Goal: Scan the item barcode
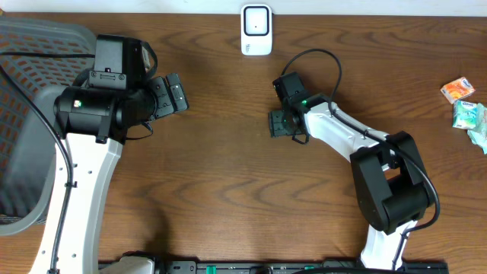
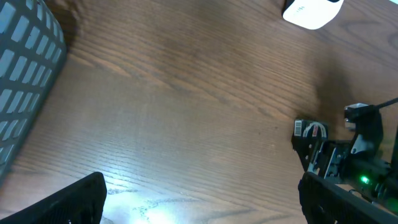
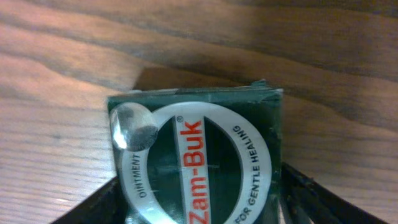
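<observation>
Zam-Buk box (image 3: 199,155): dark green, round white logo face with red lettering turned to the right wrist camera, shiny round seal at the logo's upper left. It sits between the two black fingers (image 3: 314,202) of the right gripper (image 3: 200,210), one finger at each lower side of the box. View is too tight and soft at the edges: can't tell if the pads are clamping the sides or standing just clear, so grip state unknown.

Overhead: box is down at the wood table (image 1: 228,175), near the middle and slightly right of centre, at the tip of the right arm, which reaches in from the lower right. Left wrist view shows the same box side-on at the tabletop, with a small white label on its end.

Left gripper (image 1: 179,93): jaws spread wide, nothing between them, bare wood below. It sits to the left of the box, well apart from it.

White scanner (image 1: 256,29): at the far edge of the table, beyond the box and a bit left of it, not touching, clear wood between.

Far right edge: orange packet (image 1: 458,90) and a green-white packet (image 1: 469,116) just beside it. Far left: grey mesh object (image 1: 30,114), beside the left arm.
</observation>
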